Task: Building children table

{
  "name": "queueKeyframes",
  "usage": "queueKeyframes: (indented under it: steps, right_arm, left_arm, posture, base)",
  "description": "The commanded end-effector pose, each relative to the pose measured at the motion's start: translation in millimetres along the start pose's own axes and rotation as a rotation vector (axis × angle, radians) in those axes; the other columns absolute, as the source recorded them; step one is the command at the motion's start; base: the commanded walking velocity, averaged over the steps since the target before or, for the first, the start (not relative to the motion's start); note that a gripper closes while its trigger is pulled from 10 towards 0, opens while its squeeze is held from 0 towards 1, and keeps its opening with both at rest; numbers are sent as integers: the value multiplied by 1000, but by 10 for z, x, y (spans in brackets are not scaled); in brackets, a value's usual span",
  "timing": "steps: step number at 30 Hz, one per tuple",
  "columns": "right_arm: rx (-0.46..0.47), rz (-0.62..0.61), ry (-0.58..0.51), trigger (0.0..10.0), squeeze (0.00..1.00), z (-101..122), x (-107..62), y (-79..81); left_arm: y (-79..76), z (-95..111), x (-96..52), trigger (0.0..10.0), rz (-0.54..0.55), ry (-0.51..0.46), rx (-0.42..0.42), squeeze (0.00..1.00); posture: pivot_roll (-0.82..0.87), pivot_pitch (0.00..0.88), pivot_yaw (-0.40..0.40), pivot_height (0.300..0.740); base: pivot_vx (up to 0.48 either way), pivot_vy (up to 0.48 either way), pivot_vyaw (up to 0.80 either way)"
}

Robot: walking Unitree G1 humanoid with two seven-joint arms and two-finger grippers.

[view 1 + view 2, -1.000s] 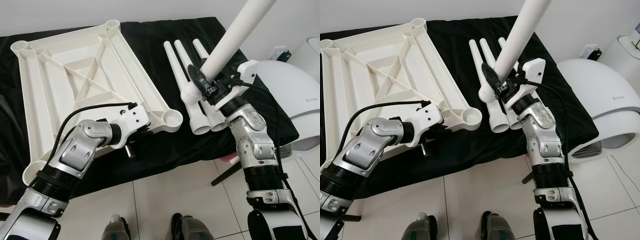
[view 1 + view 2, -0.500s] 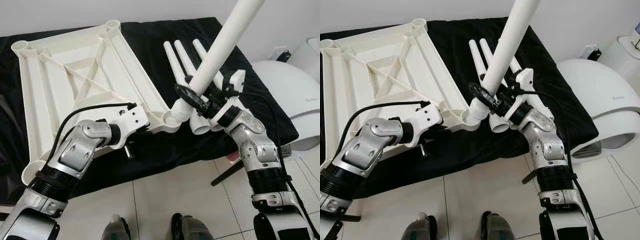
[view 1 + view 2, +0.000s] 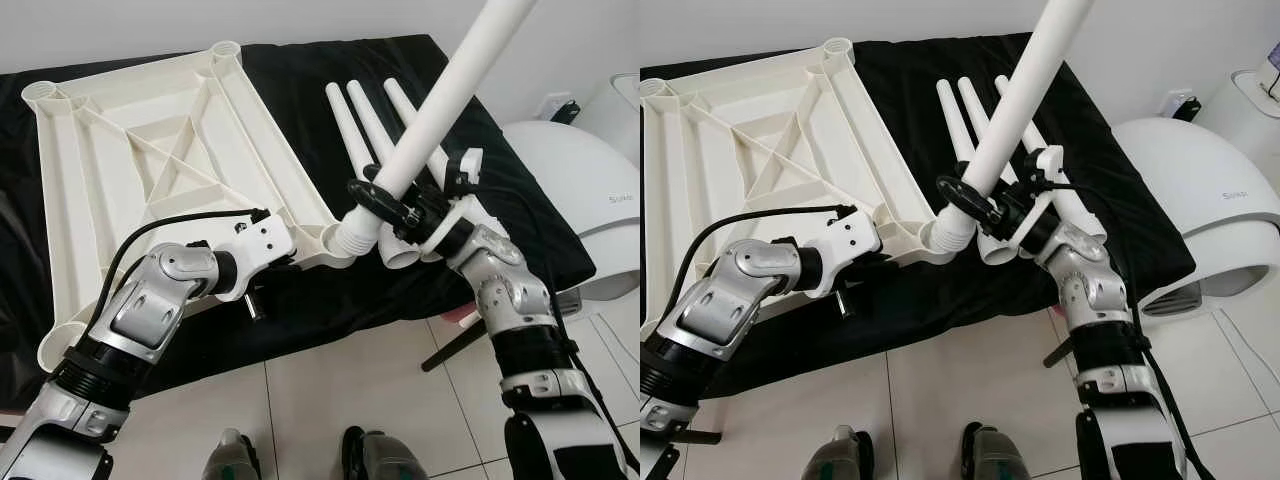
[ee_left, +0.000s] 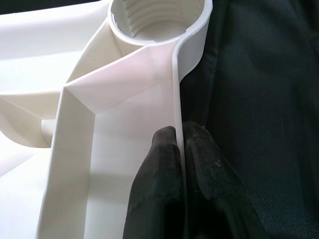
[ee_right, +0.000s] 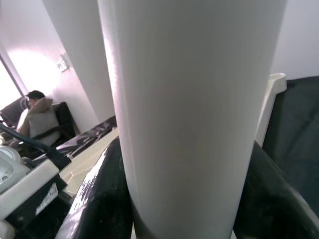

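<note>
White floor tiles (image 3: 330, 390) lay nearest, with the robot's two feet (image 3: 300, 455) at the lower edge, and beyond them a low surface under a black cloth (image 3: 300, 80) carried the table parts. On the near side, the left gripper (image 3: 290, 262) reached along the cloth to the near edge of the upturned white tabletop (image 3: 150, 150); in the left wrist view its two black fingers (image 4: 159, 169) were pressed together on the thin rim wall of that tabletop, just short of the threaded corner socket (image 4: 158, 20). The right gripper (image 3: 385, 200) stood just to the right of that same corner, its black fingers (image 5: 99, 199) clamped around the lower part of a long white table leg (image 3: 450, 90). That leg slanted up and to the right, out of the top of the head views, while its ribbed threaded end (image 3: 352, 235) sat at the mouth of the near right corner socket (image 3: 938, 235); whether it had entered the thread could not be told. Behind the right gripper, three more white legs (image 3: 365, 125) lay side by side on the cloth, wide ends toward the robot. Farther left, the ribbed underside of the tabletop stretched back to its far corner sockets (image 3: 225, 47). Off to the right stood a rounded white appliance (image 3: 580, 190) against a pale wall (image 3: 120, 30).
</note>
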State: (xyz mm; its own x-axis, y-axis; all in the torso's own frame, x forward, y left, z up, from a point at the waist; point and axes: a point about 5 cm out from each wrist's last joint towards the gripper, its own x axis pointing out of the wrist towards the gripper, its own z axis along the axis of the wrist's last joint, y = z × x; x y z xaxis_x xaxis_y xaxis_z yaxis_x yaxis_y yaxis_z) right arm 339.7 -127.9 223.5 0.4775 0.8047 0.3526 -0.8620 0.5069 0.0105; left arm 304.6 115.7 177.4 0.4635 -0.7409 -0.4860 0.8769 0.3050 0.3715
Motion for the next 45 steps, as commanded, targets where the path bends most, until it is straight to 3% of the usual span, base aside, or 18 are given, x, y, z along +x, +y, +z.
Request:
queueKeyframes:
  steps: [1, 18, 29, 45]
  right_arm:
    - [-10, 21, -12, 10000, 0, 26, 30, -12]
    - [-38, 103, 137, 10000, 0, -282, 88, 47]
    - [-106, 90, 202, 10000, 0, -386, 39, 7]
    - [-107, 68, 237, 10000, 0, -490, -19, -3]
  left_arm:
    - [-54, -114, 9, 10000, 1, 53, -19, 0]
    - [-90, -105, 1, 10000, 7, 50, -15, 0]
    - [-120, -106, 2, 10000, 5, 50, -19, 0]
    - [-125, -94, 5, 10000, 7, 48, -23, 0]
  posture:
    - [56, 166, -27, 740]
    - [65, 157, -36, 740]
    - [63, 158, -37, 740]
    - [55, 186, -33, 740]
  base:
    - [0, 0, 0]
    - [0, 0, 0]
    - [0, 0, 0]
    - [0, 0, 0]
